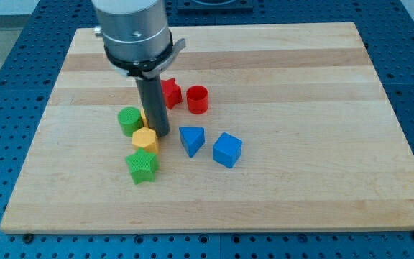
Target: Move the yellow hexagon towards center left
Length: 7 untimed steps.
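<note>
The yellow hexagon (pixel 144 139) lies on the wooden board (pixel 300 86), left of the board's middle. My tip (pixel 159 134) rests on the board just right of the hexagon's upper right edge, touching or nearly touching it. A green cylinder (pixel 129 120) stands just above and left of the hexagon. A green star (pixel 142 166) lies just below it. A small bit of another yellow block shows behind the rod, between the green cylinder and the rod.
A red star (pixel 170 93) sits behind the rod to its right, with a red cylinder (pixel 198 99) beside it. A blue triangle (pixel 191 139) and a blue cube (pixel 227 150) lie right of my tip. Blue perforated table surrounds the board.
</note>
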{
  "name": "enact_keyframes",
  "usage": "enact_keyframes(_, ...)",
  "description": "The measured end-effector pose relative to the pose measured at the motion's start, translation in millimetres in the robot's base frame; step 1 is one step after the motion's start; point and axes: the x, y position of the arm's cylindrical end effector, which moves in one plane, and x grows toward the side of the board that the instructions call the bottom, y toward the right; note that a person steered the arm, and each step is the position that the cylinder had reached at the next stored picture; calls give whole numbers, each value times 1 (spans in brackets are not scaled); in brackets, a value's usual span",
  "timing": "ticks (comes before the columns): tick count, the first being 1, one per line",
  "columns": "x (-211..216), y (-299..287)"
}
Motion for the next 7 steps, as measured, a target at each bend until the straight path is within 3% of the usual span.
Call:
enact_keyframes(4,37,19)
enact_keyframes(5,49,-53)
enact_keyframes(7,40,-102)
